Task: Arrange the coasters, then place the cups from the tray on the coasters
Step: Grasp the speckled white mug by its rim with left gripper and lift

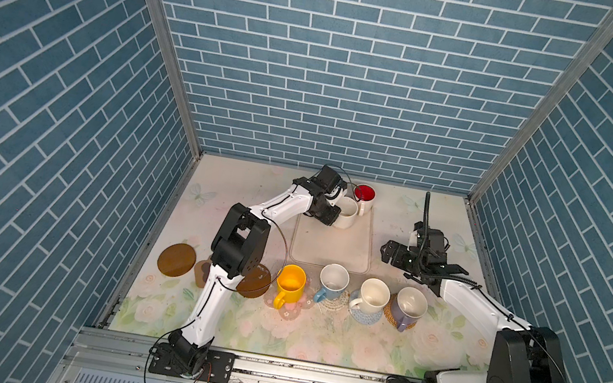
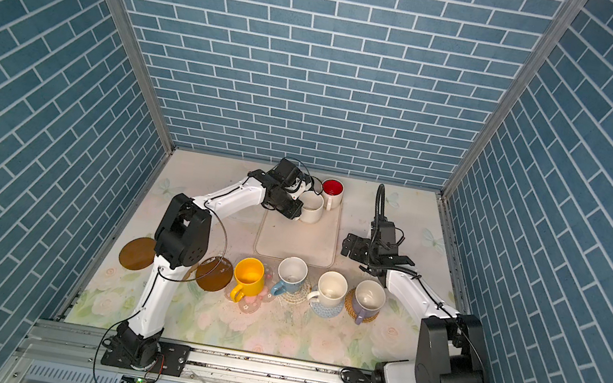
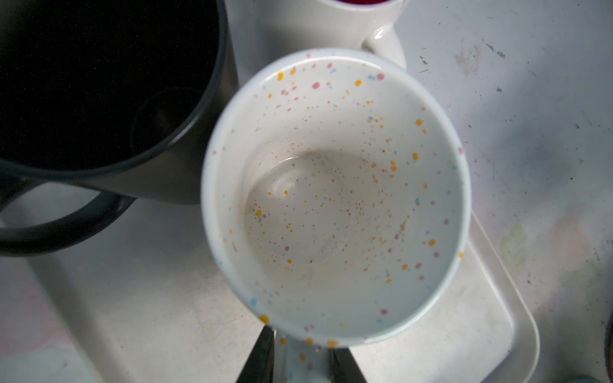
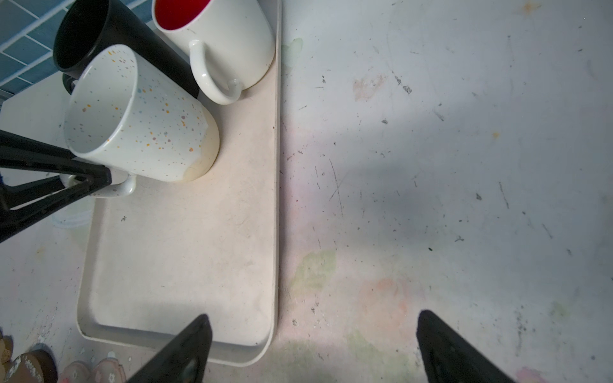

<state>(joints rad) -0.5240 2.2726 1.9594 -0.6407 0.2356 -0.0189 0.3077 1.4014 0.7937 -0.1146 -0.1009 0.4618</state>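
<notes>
Handle (image 4: 124,189) of speckled mug (image 4: 139,112) in left tool (image 4: 98,177)

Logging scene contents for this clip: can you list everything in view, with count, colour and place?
tray: 1, pale beige, back centre of the table.
cups on tray: 3, at its far end: speckled cream mug, black mug, white mug with red inside.
cups on coasters: 4, front row: yellow mug on pink flower coaster, light blue mug on white woven coaster, plain cream mug on light blue woven coaster, lavender mug on tan woven coaster.
bare coasters: 3, brown, front left: left brown disc, right brown disc, paw coaster partly hidden.
table: 1, pale floral.
left gripper: black, closed on the speckled cream mug's handle.
right gripper: black, open, empty, beside the tray.
</notes>
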